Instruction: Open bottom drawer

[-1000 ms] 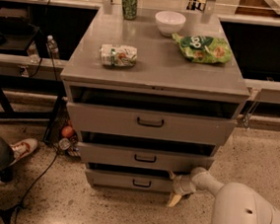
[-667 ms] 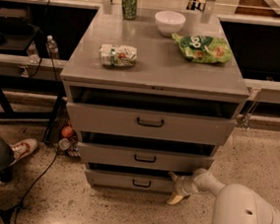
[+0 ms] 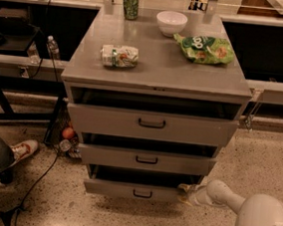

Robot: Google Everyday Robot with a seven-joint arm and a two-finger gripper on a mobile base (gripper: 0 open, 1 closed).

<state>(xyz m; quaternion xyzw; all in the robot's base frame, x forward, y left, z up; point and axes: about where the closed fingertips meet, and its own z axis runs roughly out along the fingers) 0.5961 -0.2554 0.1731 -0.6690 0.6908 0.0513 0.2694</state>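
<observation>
Speckled terrazzo floor [image 3: 257, 156] lies under a grey metal cabinet of three drawers, all facing the camera. Nearest, at lower right, the white robot arm [image 3: 224, 193] reaches left, and its gripper [image 3: 186, 192] sits at the right end of the bottom drawer [image 3: 109, 188], touching or just beside that corner. The gripper is partly open; whether it is closing cannot be told.

The bottom drawer is the lowest and shallowest grey panel. Its long axis runs left to right, and a small black centre handle [image 3: 142, 193] is on its front. It stands slightly out, with a dark gap above. Over it come the mid-sized grey drawer [image 3: 186, 164] and the tall grey drawer [image 3: 105, 121].

On the grey cabinet top [image 3: 160, 72] lie a white-and-green drink can on its side and a green snack bag [image 3: 205, 49] with white lettering too unclear to read. Farther back stand a white bowl [image 3: 171, 23] and a green drink can [image 3: 130, 3].
</observation>
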